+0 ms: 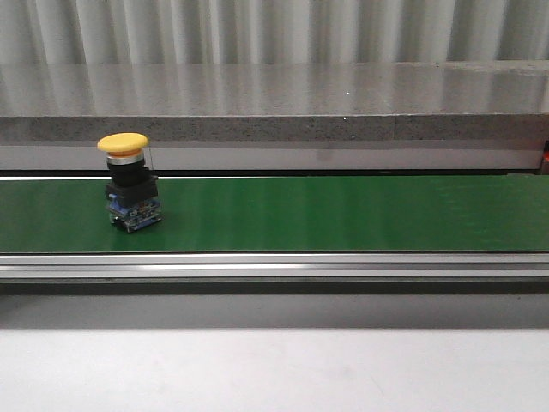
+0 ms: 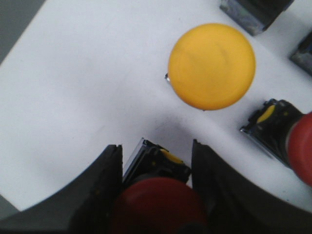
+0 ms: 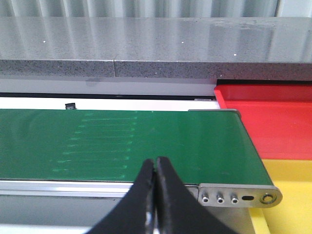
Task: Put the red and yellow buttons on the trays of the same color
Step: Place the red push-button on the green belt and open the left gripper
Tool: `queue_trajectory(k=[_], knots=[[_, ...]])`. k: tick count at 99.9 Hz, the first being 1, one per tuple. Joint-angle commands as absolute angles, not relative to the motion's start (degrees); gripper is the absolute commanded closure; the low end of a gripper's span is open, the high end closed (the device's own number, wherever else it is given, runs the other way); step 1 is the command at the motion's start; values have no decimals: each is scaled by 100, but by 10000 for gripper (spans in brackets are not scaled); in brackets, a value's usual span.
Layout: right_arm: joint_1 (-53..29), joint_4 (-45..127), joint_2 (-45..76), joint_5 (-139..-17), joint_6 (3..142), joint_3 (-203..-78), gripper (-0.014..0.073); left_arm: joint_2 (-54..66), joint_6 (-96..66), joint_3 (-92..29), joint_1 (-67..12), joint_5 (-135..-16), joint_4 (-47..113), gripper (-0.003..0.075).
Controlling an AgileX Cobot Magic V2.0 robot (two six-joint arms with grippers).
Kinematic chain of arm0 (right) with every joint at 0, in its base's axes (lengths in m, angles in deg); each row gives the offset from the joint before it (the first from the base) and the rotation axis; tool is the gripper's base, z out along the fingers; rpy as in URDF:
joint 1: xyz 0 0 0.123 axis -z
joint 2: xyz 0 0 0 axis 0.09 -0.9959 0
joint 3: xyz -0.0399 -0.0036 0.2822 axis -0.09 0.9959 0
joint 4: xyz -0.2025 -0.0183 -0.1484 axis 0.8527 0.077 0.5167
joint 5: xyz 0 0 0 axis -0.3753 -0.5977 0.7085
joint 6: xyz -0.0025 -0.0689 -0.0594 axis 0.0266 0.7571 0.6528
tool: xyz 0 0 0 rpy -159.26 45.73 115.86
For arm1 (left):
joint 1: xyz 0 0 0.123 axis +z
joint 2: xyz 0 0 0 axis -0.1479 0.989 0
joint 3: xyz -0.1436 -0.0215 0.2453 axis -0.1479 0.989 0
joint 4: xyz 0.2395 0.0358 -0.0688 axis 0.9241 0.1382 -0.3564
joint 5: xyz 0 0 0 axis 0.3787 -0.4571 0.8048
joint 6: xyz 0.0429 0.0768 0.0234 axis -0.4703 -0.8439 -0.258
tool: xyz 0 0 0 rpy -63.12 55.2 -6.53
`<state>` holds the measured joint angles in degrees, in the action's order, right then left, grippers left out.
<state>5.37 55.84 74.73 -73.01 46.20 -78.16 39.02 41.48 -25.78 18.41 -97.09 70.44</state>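
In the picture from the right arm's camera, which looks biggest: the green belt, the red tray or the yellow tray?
1. green belt
2. red tray
3. yellow tray
Both trays are cut off at the edge, so their true sizes are unclear.

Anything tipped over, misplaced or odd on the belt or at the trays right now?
Nothing stands out. The yellow button stands upright on the green belt, toward its left end. The red tray and yellow tray beyond the belt's end show nothing in them. The left end effector straddles a red button.
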Motion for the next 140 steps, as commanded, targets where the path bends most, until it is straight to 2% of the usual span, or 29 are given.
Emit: queue_trajectory(k=[1, 23, 42, 77, 115, 122, 126, 131, 140], knots=[[532, 5616, 7563, -6820, 4654, -7812, 661, 3301, 4215, -2732, 1836, -9718, 7078, 740], [532, 5616, 7563, -6820, 4654, -7812, 661, 2190, 4170, -2732, 1756, -9930, 6723, 740], [532, 5616, 7563, -6820, 4654, -7812, 661, 1798, 3847, -2823, 1057, -9879, 6319, 740], [532, 5616, 7563, -6820, 4654, -7812, 661, 2598, 3849, -3428, -260, -9870, 5946, 740], [532, 5616, 7563, -6820, 4654, -7812, 661, 3625, 3849, -3864, -526, -9962, 5654, 734], [532, 5616, 7563, -6820, 4654, -7812, 661, 3676, 3849, -3864, -526, -10009, 5654, 687], [532, 5616, 7563, -6820, 4654, -7812, 661, 3676, 3785, -3864, -526, -10023, 5644, 630], [532, 5616, 7563, -6820, 4654, -7812, 661, 3676, 3674, -3864, -526, -10051, 5606, 537], [532, 5616, 7563, -6820, 4654, -7812, 661, 3676, 3503, -3864, -526, -10125, 5514, 319]])
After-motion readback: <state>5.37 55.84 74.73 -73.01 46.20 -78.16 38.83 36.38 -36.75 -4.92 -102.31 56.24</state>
